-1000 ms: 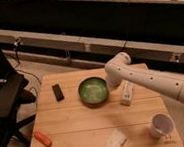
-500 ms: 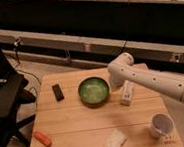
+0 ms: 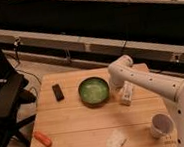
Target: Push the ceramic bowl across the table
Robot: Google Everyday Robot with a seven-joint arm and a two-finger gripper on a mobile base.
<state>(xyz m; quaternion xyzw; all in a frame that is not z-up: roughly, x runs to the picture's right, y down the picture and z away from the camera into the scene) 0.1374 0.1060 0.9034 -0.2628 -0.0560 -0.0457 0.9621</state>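
Nearest edge of the wooden surface (image 3: 88, 134): a pale flat packet (image 3: 115, 141) lies at an angle near the front, right of centre. An orange elongated object (image 3: 42, 139) sits at the front left corner region. A white cup (image 3: 161, 125) stands upright at the front right, just beside the white robot body.

Mid surface: the ceramic bowl (image 3: 93, 91) rests upright, a little behind centre, dark green rim with a lighter green inside. It stands apart from the other items. To its left, well apart, a small dark rectangular object (image 3: 58, 92) lies flat. To its right, near the rim, a white box-like item (image 3: 126, 93) lies on the planks.

The white arm (image 3: 147, 84) reaches in from the right, elbow joint raised above the far right part of the surface. The gripper (image 3: 115, 87) is at the end of the arm, low down just beside the bowl's right rim; contact cannot be confirmed. Cannot tell whether the fingers are spread or pressed together.

Far: a dark chair (image 3: 6, 101) stands left of the surface; a long ledge (image 3: 81, 41) runs along the back wall.
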